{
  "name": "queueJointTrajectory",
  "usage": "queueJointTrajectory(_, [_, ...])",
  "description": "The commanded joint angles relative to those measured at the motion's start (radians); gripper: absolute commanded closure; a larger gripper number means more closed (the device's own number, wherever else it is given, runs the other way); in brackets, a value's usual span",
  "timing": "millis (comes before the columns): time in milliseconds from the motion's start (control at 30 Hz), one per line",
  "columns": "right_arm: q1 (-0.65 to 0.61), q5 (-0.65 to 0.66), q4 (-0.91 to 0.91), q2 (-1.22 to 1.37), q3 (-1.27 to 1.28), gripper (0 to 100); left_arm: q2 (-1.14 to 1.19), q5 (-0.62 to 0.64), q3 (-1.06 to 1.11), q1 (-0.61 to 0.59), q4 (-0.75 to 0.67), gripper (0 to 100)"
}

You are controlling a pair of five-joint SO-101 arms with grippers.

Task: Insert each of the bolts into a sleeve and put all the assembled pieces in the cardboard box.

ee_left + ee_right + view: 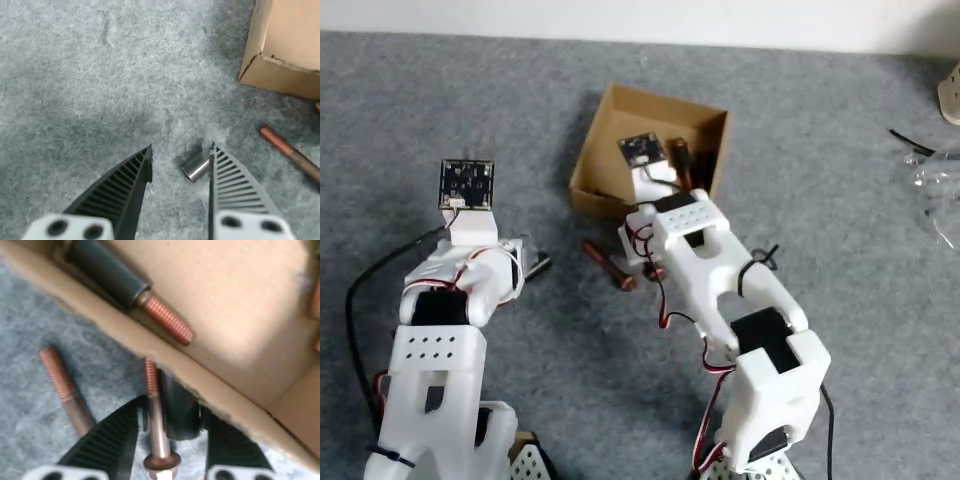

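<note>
My left gripper stands open low over the grey carpet. A short metal sleeve lies on the carpet below its fingers. A copper bolt lies beyond it, toward the cardboard box. My right gripper is at the box's near wall, part open around a dark sleeve. A copper bolt runs beside that sleeve. Inside the box lies an assembled bolt in a dark sleeve. Another bolt lies outside.
In the high view the box sits at the middle back, with the loose bolt between the two arms. Clear plastic and a black wire lie at the far right. Carpet is open on the left.
</note>
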Motion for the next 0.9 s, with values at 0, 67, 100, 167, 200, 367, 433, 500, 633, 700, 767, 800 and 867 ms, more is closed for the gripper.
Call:
queueJointTrajectory(0, [0.024, -0.003, 0.038, -0.036, -0.081, 84.7, -0.019, -0.011, -0.007, 0.021, -0.021, 82])
queueJointTrajectory(67, [0.022, -0.003, 0.051, -0.076, -0.096, 84.7, -0.019, -0.011, -0.004, 0.022, -0.023, 82])
queueJointTrajectory(100, [0.021, -0.003, 0.051, -0.104, -0.099, 84.7, -0.019, -0.009, 0.001, 0.022, -0.025, 82])
queueJointTrajectory(167, [0.018, -0.003, 0.05, -0.153, -0.091, 84.8, -0.019, -0.009, 0.025, 0.022, -0.057, 82])
queueJointTrajectory(200, [0.015, -0.003, 0.045, -0.168, -0.076, 84.8, -0.019, -0.011, 0.036, 0.022, -0.072, 82])
queueJointTrajectory(367, [0.05, -0.003, 0.044, -0.134, -0.045, 84.8, -0.019, -0.011, 0.05, 0.021, -0.091, 82])
queueJointTrajectory(433, [0.058, -0.003, 0.044, -0.101, -0.045, 84.8, -0.019, -0.011, 0.048, 0.016, -0.091, 82])
queueJointTrajectory(500, [0.059, -0.003, 0.041, -0.067, -0.07, 84.8, -0.019, -0.012, 0.048, 0.016, -0.091, 82])
queueJointTrajectory(633, [0.061, -0.003, 0.038, 0.007, -0.128, 84.9, -0.019, -0.012, 0.047, 0.015, -0.091, 82])
queueJointTrajectory(700, [0.061, -0.003, 0.044, 0.027, -0.147, 84.9, -0.019, -0.012, 0.047, 0.015, -0.091, 82])
queueJointTrajectory(767, [0.061, -0.003, 0.044, 0.028, -0.153, 84.9, -0.019, -0.012, 0.045, 0.015, -0.091, 82])
queueJointTrajectory(800, [0.062, -0.003, 0.044, 0.028, -0.153, 84.9, -0.019, -0.012, 0.045, 0.015, -0.091, 82])
queueJointTrajectory(867, [0.071, -0.003, 0.044, 0.028, -0.157, 84.9, -0.019, -0.012, 0.045, 0.015, -0.091, 82])
